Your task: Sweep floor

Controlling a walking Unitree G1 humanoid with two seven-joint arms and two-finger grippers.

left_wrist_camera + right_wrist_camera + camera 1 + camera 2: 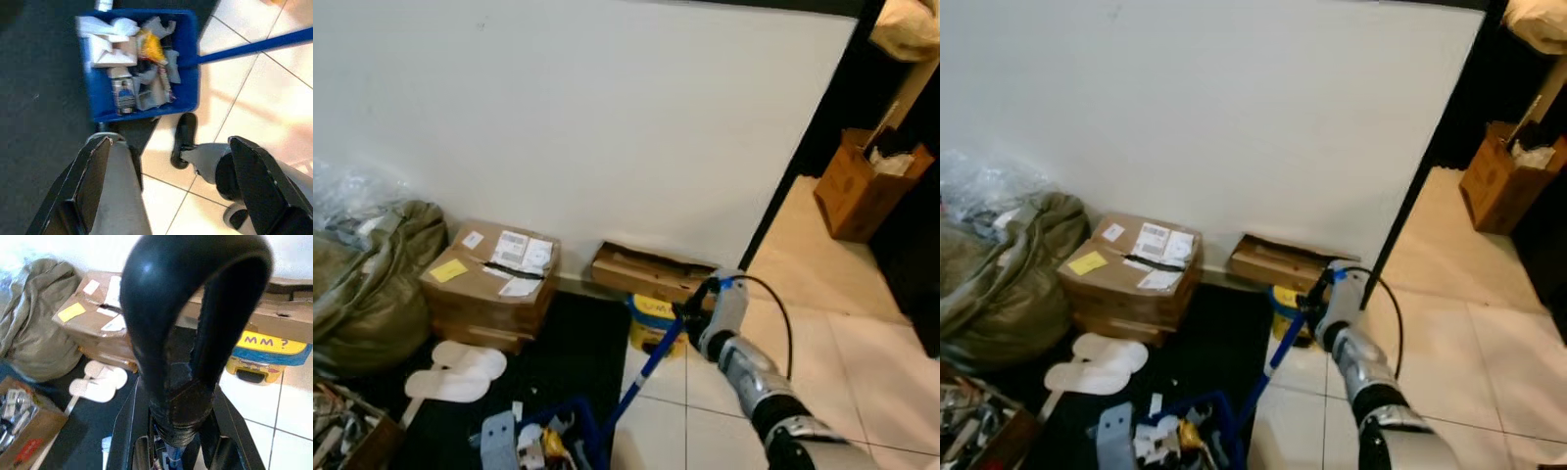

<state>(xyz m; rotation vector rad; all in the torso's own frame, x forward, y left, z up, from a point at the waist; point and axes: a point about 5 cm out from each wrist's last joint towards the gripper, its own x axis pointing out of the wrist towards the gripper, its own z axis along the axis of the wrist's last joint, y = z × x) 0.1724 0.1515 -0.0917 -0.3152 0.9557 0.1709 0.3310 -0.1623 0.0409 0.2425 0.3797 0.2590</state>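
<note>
Blue dustpan (pixel 142 63) lay on the floor between dark mat and pale tiles, packed with litter — its long blue handle (pixel 646 377) rose to the right claw (pixel 690 311), clamped shut around the black grip. Left claw (pixel 168 188) hung wide open above it.

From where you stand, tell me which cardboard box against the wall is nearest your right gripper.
The low, flat cardboard box, just behind the right gripper. The taller labelled box sits further to the left, beside the olive bag.

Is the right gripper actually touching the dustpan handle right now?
Touching. In the right wrist view the right gripper is shut on the black loop of the dustpan handle; the left eye view shows it at the top of the blue pole.
</note>
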